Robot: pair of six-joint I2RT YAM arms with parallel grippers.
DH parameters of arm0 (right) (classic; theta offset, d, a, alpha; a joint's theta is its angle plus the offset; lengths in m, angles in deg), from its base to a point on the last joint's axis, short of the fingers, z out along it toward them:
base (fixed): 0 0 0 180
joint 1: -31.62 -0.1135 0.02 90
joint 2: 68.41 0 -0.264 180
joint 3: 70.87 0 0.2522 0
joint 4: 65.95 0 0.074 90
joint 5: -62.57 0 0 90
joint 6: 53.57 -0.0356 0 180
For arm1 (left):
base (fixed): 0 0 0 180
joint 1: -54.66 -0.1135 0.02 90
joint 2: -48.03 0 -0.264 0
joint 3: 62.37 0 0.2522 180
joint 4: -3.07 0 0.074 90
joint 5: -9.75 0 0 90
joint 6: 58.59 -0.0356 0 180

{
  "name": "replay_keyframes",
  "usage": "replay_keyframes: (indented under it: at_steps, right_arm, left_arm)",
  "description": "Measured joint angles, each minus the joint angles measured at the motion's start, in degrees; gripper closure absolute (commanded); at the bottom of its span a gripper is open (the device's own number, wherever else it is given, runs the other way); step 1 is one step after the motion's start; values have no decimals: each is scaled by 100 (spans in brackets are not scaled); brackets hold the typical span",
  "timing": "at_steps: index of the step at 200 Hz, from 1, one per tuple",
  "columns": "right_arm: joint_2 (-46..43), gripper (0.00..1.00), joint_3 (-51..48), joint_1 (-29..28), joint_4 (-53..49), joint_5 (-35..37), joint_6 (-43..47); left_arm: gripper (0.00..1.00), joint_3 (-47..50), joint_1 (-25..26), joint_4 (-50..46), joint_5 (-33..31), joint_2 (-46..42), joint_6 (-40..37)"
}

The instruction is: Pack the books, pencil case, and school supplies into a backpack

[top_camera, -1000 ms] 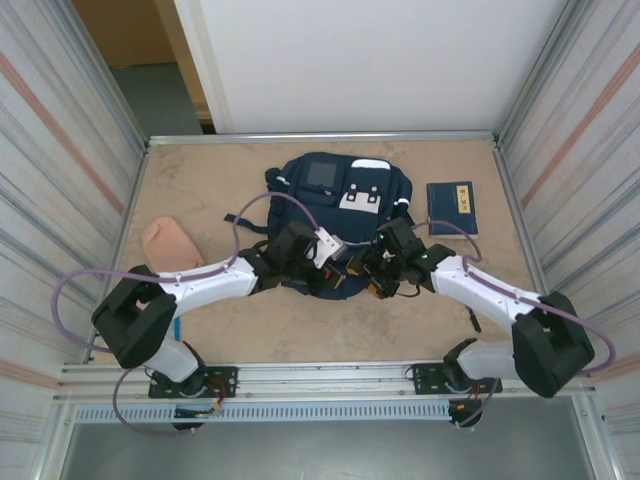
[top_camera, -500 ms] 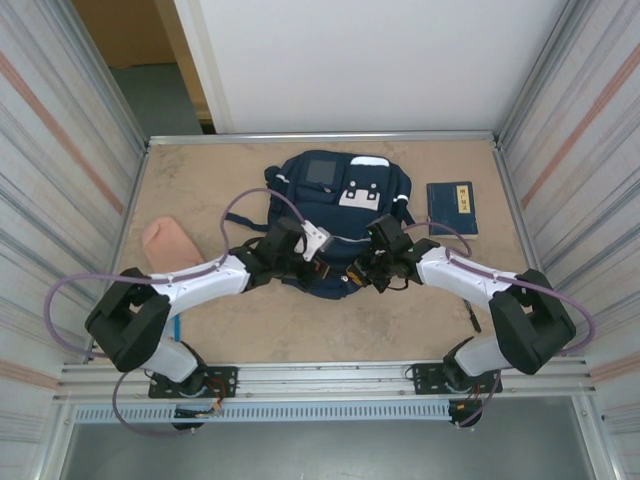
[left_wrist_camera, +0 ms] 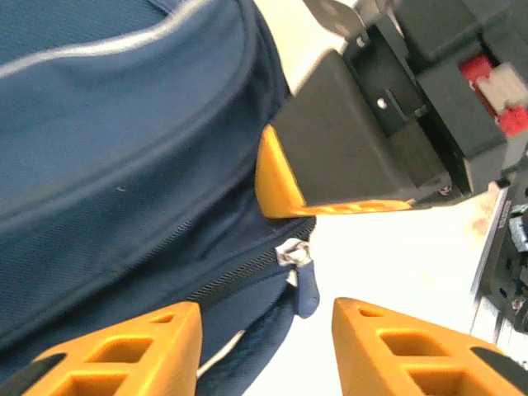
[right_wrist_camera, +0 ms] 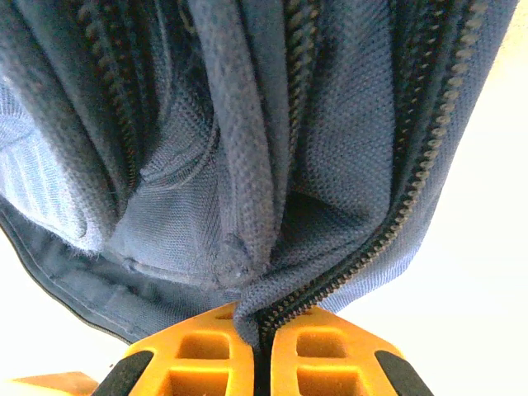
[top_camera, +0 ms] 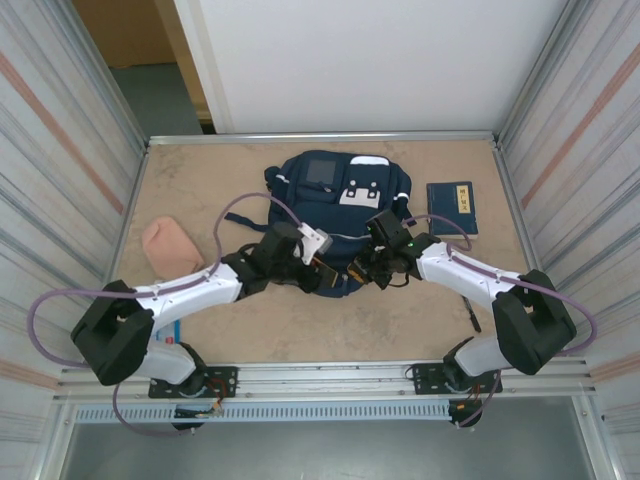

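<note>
Backpack (top_camera: pixel 345 190) lies mid-table (top_camera: pixel 300 330). Right gripper (right_wrist_camera: pixel 262 334) is clamped on its zipper-edge fabric. Left gripper (left_wrist_camera: pixel 266 330) has jaws apart by the zipper pull (left_wrist_camera: pixel 302 285). Navy book (top_camera: pixel 452 207) is just right of the backpack, peach lump (top_camera: pixel 170 245) well left, pen (top_camera: pixel 472 318) front right.

I see overhead cam looking down from behind rig, whole bench (top_camera: pixel 200 190) in frame. Both wrist cams pressed close on backpack (top_camera: pixel 340 195) near edge; left wrist view catches right claw (left_wrist_camera: pixel 280 186).
</note>
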Motion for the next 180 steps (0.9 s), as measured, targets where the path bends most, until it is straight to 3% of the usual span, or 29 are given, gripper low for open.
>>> replay_keyframes:
  at_steps: [46,73,81,92,136,180]
  right_arm:
    - [0,100,-39,-39,151,-105,-127]
    - [0,100,-17,-190,153,-68,-144]
    - [0,100,-13,-234,164,-44,-146]
    - [0,100,-7,-278,164,-33,-149]
    - [0,100,0,-332,175,31,-151]
    - [0,100,15,-332,157,94,-151]
  left_arm:
    - [54,-24,1585,-66,-1943,103,660]
    - [53,-35,1655,-212,-2881,173,979]
    - [47,-61,1615,-291,-3110,203,1019]
    - [46,-125,1569,-380,-3383,260,1104]
    - [62,-382,1554,-339,-3550,686,1123]
    - [50,-385,1556,-144,-3346,756,1062]
